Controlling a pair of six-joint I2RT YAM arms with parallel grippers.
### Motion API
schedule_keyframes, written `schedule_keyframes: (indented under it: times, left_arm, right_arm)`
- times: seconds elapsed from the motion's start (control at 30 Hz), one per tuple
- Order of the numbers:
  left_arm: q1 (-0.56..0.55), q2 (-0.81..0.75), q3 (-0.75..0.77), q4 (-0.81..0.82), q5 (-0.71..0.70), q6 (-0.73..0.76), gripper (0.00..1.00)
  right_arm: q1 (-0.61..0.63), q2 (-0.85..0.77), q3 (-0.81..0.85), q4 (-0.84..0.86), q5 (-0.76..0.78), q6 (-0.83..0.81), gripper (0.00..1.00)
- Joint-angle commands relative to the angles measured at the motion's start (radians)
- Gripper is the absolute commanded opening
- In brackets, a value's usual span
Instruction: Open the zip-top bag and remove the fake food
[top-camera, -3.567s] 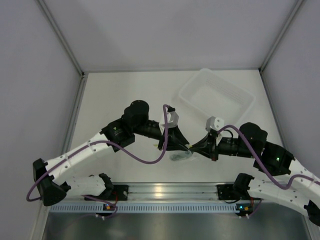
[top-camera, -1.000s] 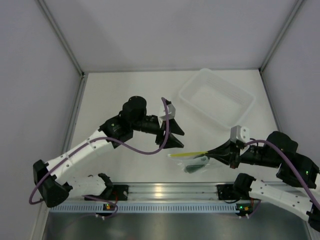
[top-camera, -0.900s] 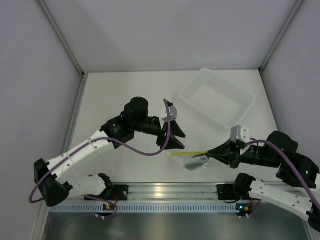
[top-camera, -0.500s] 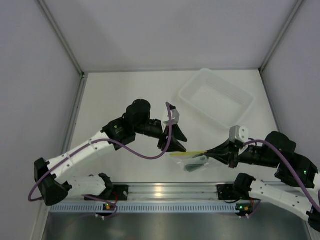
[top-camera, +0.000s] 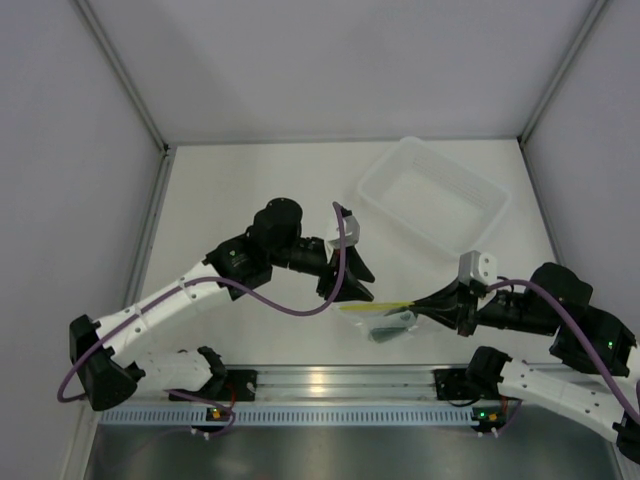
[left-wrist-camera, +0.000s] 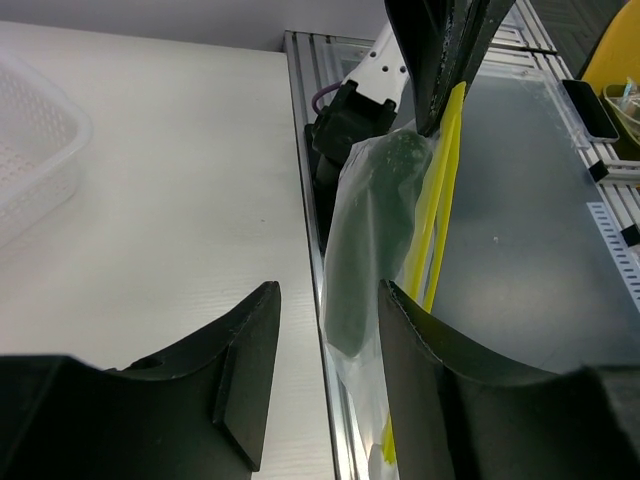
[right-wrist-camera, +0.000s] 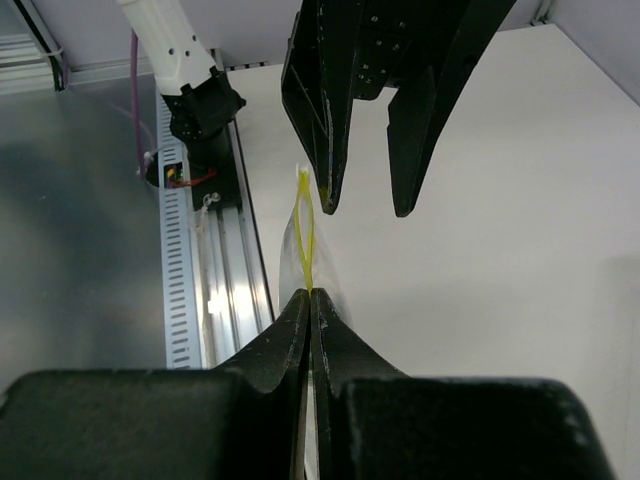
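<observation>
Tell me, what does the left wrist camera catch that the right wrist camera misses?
Only the left wrist view shows the dark green cucumber-like fake food inside the clear crinkly zip-top bag, plus a corner of the clear rigid bin. Only the right wrist view shows the left arm's black base. Both show the bag's yellow-green zip strip pinched by the shut right gripper, with the open left gripper close by.

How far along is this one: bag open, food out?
Done: the right end effector holds the zip-top bag up by its zip strip. In hand: the left end effector, open, sits at the strip's free end, not gripping. Left: pulling the bag open and removing the fake food, visible inside.
</observation>
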Motion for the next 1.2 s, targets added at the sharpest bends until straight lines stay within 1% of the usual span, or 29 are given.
schedule_keyframes:
  times: [0.0, 0.57, 0.77, 0.93, 1.17]
  left_arm:
    - [-0.003, -0.025, 0.041, 0.037, -0.002, -0.011, 0.49]
    - [-0.003, -0.064, 0.041, 0.037, 0.040, -0.014, 0.49]
    - [-0.003, -0.031, 0.044, 0.037, 0.064, -0.020, 0.46]
    - [-0.004, -0.012, 0.044, 0.037, 0.094, -0.015, 0.42]
    - [-0.010, 0.016, 0.044, 0.037, 0.083, -0.009, 0.37]
  right_arm:
    - [0.013, 0.003, 0.001, 0.047, 0.005, -0.010, 0.00]
    - [0.013, -0.005, -0.002, 0.047, 0.016, -0.013, 0.00]
    - [0.013, -0.005, 0.004, 0.058, 0.015, -0.012, 0.00]
    - [0.013, -0.003, 0.005, 0.064, 0.018, -0.010, 0.00]
    - [0.013, 0.003, 0.007, 0.072, 0.002, -0.009, 0.00]
